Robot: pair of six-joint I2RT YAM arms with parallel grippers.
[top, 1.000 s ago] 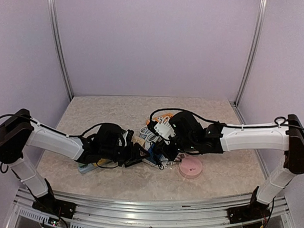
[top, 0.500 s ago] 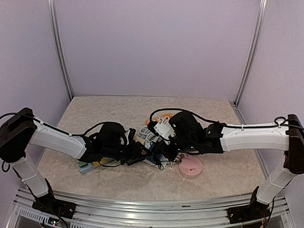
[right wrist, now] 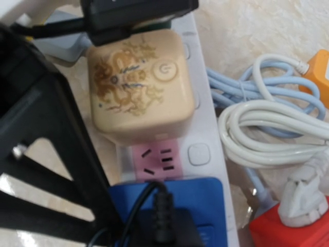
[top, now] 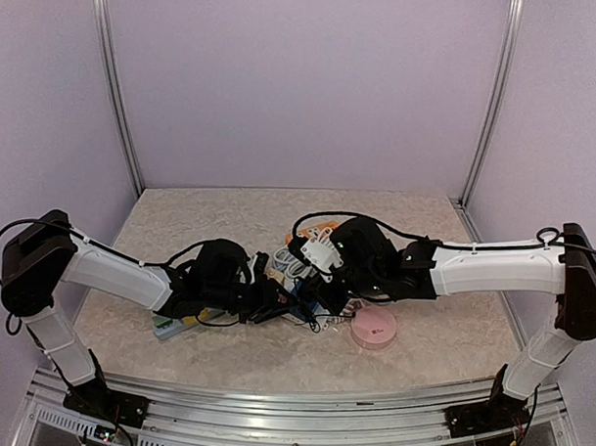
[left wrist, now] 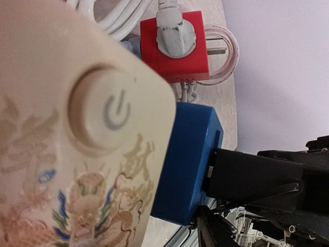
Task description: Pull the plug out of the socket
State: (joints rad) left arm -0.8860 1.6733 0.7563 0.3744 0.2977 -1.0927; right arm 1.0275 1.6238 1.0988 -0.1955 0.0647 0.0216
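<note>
A white power strip (right wrist: 203, 128) lies mid-table and also shows in the top view (top: 294, 274). A cream plug (right wrist: 136, 82) with a dragon print and a power button sits in it and fills the left wrist view (left wrist: 77, 128). Beside it, past a free pink socket (right wrist: 157, 157), is a blue adapter (right wrist: 205, 198) (left wrist: 190, 164) with a black corded plug (right wrist: 164, 226) in it. My left gripper (top: 274, 302) shows as a black bar (right wrist: 136, 15) at the cream plug's far end. Its jaws are hidden. My right gripper (top: 313, 297) is closed on the black plug in the blue adapter, with one finger (right wrist: 56, 154) showing.
A red cube adapter (left wrist: 174, 49) with a white plug stands next to the strip, among coiled white and pale blue cables (right wrist: 267, 123). An orange piece (right wrist: 320, 72) lies beyond them. A pink round disc (top: 374, 327) lies right of the strip, and a flat box (top: 172, 326) under the left arm.
My left gripper has slid right, closer to the power strip and the cream plug. The right arm has stayed still.
</note>
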